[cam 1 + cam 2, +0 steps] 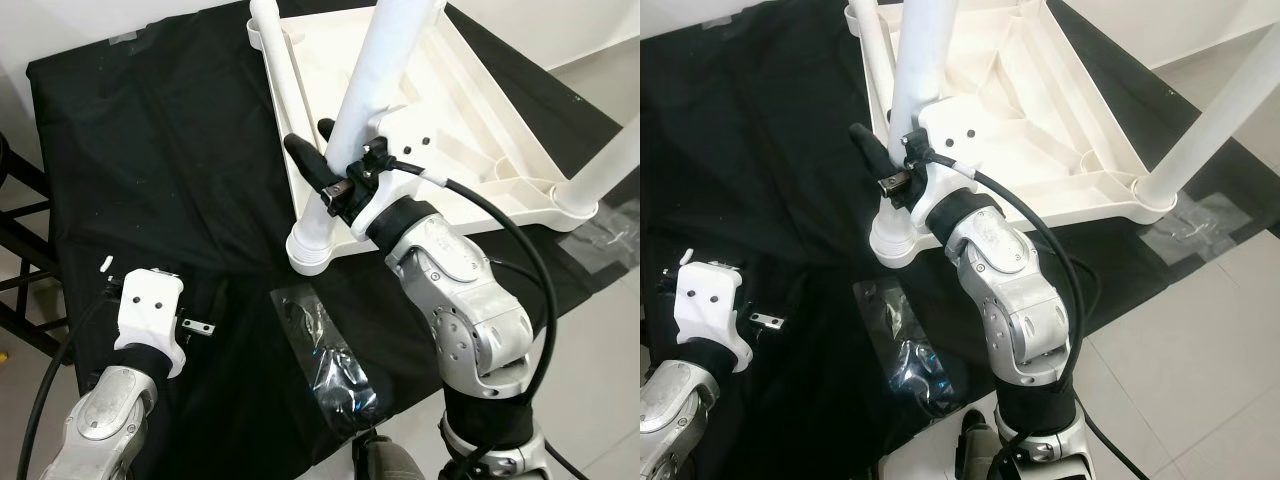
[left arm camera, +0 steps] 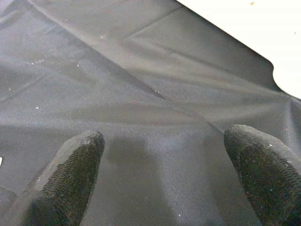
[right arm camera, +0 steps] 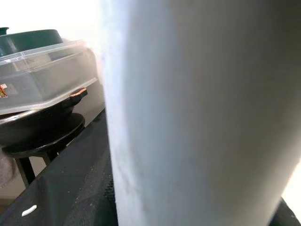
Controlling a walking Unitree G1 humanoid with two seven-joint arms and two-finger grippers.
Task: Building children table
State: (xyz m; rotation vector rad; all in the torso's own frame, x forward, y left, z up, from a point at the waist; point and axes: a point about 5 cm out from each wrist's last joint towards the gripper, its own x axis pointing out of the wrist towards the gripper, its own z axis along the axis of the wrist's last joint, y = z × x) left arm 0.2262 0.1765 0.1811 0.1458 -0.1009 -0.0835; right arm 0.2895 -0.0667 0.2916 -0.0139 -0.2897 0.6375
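left eye view: white children's table top (image 1: 440, 110), upside down on the black-draped surface (image 1: 150, 150), at 1 o'clock. white table leg (image 1: 385, 70) stands tilted in the near corner socket (image 1: 312, 250); two more legs stand at 12 and 3. right pincer (image 1: 330, 165) is at the tilted leg, one black finger beside it; whether it is clamped, cannot tell. left pincer (image 2: 164, 155), fingers apart over bare cloth at 8 o'clock. clear plastic bag (image 1: 325, 355) at 6.
risk: a tilted leg may jam or pop out of its socket if pushed off-axis.
room: cloth open at 10 o'clock; surface edge close at 5.
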